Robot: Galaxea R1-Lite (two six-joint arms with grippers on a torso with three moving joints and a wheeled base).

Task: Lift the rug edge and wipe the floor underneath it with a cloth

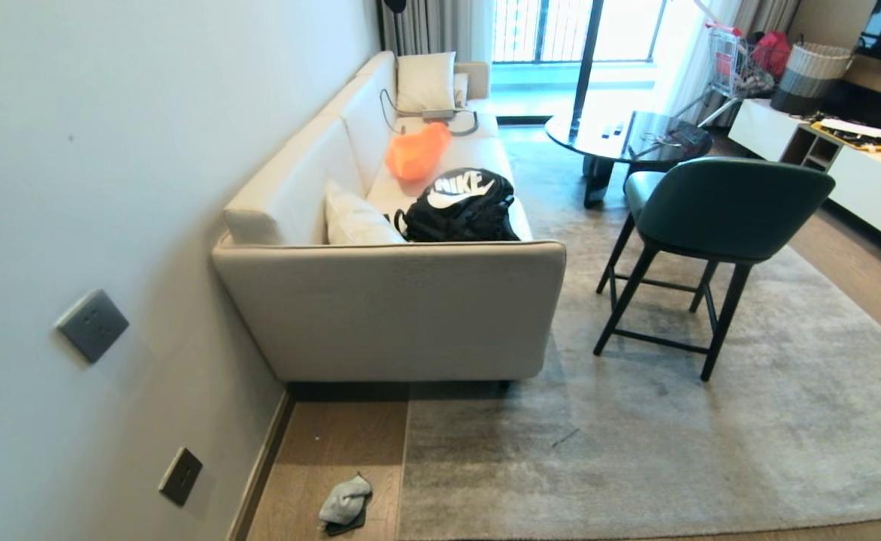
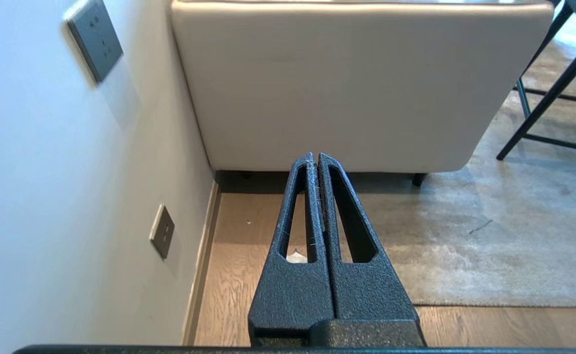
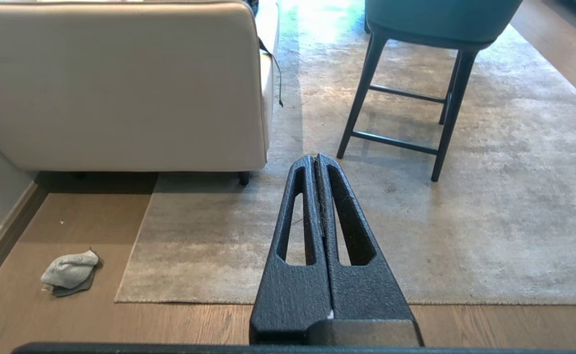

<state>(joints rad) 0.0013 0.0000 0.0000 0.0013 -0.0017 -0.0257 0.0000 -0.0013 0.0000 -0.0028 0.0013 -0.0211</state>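
Grippers: left gripper (image 2: 314, 158) and right gripper (image 3: 315, 160) both pressed together, empty.
Advice: fetch crumpled grey-blue microfibre cloth (image 1: 344, 501) off wood-plank floor (image 1: 335, 443), then lift pale grey rug edge (image 1: 404, 466).

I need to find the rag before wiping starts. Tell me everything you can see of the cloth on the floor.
The cloth is a small, soft, pale grey-blue rag, crumpled into a loose heap, with a darker grey side showing along its lower edge. It lies on the bare wood floor, between the wall's baseboard and the rug edge, a little apart from both. Nothing holds it; neither pincer touches it.
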